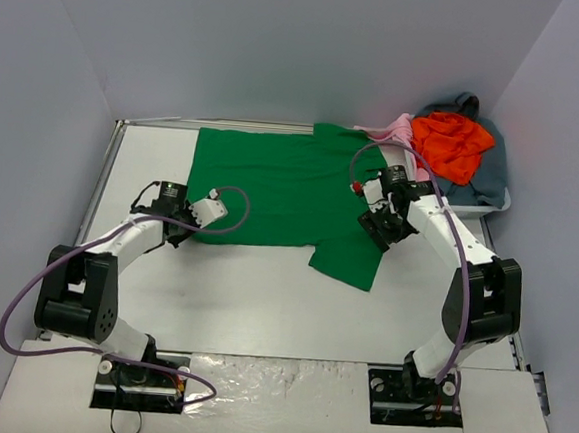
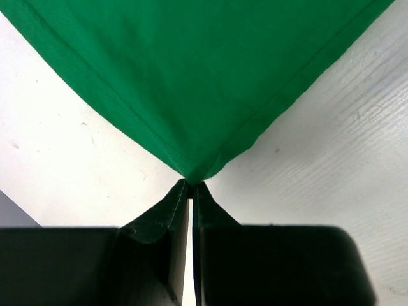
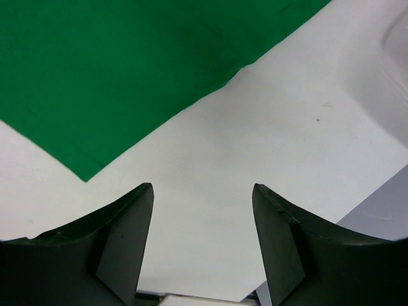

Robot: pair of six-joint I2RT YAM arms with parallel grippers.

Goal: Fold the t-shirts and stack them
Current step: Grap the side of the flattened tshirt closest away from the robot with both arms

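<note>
A bright green t-shirt [image 1: 281, 191] lies spread flat across the middle of the table. My left gripper [image 1: 188, 231] is at its near left corner. In the left wrist view the jaws of that gripper [image 2: 191, 183] are shut, pinching the very tip of the hemmed corner of the green cloth [image 2: 191, 76]. My right gripper [image 1: 384, 229] hovers by the shirt's right side, near the sleeve. Seen from the right wrist, it [image 3: 203, 191] stands open over bare table, with the green sleeve edge [image 3: 115, 76] ahead to the left and nothing between its fingers.
A white tub [image 1: 486, 206] at the back right corner holds an orange-red shirt [image 1: 451, 144], a grey-blue one [image 1: 486, 172] and a pale pink one [image 1: 402, 130]. Grey walls enclose the table on three sides.
</note>
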